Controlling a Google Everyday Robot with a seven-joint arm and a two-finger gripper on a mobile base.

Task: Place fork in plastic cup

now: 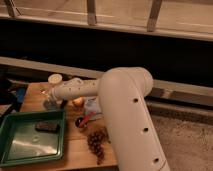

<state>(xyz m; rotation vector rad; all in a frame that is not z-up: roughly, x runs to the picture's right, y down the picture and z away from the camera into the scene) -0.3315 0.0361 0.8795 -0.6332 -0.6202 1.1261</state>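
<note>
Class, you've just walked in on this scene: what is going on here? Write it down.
The robot's white arm reaches left across the wooden table. Its gripper hangs just above the grey-blue cup near the table's far left corner. The fork cannot be made out, so it is unclear whether it is in the cup. A white cup stands behind, a yellow ball lies under the arm, and a green tray sits in front.

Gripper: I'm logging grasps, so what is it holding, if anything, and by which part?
It cannot be told. The gripper hangs just above the plastic cup, but whatever it may hold cannot be made out.
</note>
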